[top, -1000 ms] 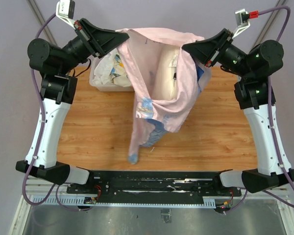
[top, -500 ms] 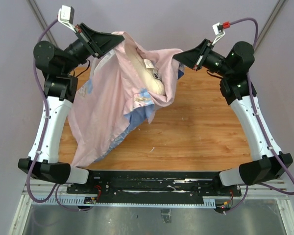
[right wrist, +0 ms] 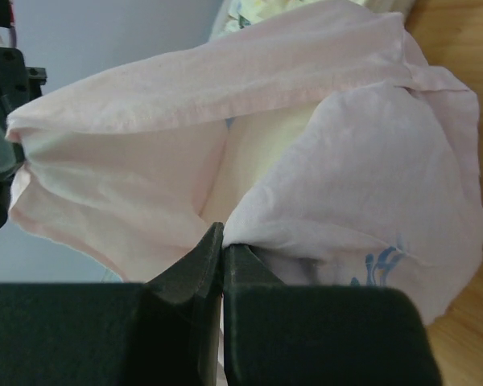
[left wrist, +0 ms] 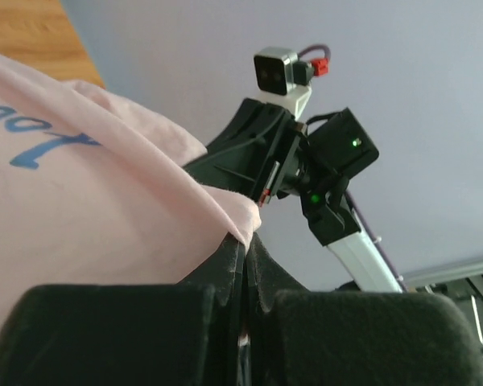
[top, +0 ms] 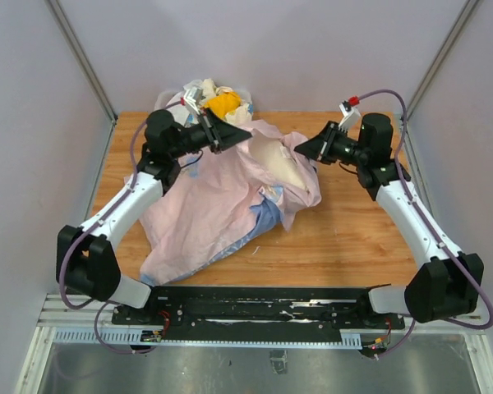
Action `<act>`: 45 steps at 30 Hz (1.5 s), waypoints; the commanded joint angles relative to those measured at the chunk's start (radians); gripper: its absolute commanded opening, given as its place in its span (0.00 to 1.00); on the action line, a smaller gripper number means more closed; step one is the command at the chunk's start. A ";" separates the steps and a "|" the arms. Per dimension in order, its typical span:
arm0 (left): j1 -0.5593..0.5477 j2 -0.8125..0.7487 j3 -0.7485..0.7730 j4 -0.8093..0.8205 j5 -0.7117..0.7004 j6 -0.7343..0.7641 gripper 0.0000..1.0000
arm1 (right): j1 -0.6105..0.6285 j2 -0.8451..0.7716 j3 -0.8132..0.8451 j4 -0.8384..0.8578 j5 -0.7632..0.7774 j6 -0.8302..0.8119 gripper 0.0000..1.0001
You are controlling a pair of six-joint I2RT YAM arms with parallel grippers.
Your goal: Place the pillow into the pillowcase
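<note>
**Pillowcase** [top: 201,215]: Thin fabric, pale pink side outward, with a fold of blue print showing near its middle. It lies slumped on the table, running from a raised mouth down to a flat, slack tail at the near left.

**Pillow** [top: 281,162]: Cream and padded, sitting inside the raised mouth between the two grippers. It looks partly in. The limp tail suggests it has not reached the closed end, though its depth is hidden.

**Left gripper** [left wrist: 245,241]: Jaws pressed together on the pink hem at the mouth's left side.

**Right gripper** [right wrist: 223,238]: Jaws likewise pinching a gather of pink hem on the opposite side.

The two grips stand apart and above the wood, probably to hold the opening spread around the pillow so it can slide deeper.

**Table** [top: 357,238]: Warm wood-grain top.

**Yellow cloth** [top: 225,105] and **floral cloths** [top: 199,88]: Heaped at the far edge, just behind the left gripper and apart from the job.

**Room**: Plain lilac-grey walls, with slim metal struts slanting in the far corners and a metal rail frame along the near edge by the arm bases.
</note>
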 commanded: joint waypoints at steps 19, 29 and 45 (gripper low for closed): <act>-0.367 0.280 0.220 -0.354 -0.154 0.361 0.48 | -0.179 -0.165 -0.201 -0.394 0.371 -0.150 0.17; -0.260 0.112 0.357 -0.665 -0.205 0.513 0.64 | -0.182 -0.218 -0.181 -0.442 0.263 -0.173 0.52; -0.082 -0.218 -0.035 -0.675 -0.227 0.494 0.65 | -0.012 -0.090 -0.329 -0.340 0.080 -0.062 0.60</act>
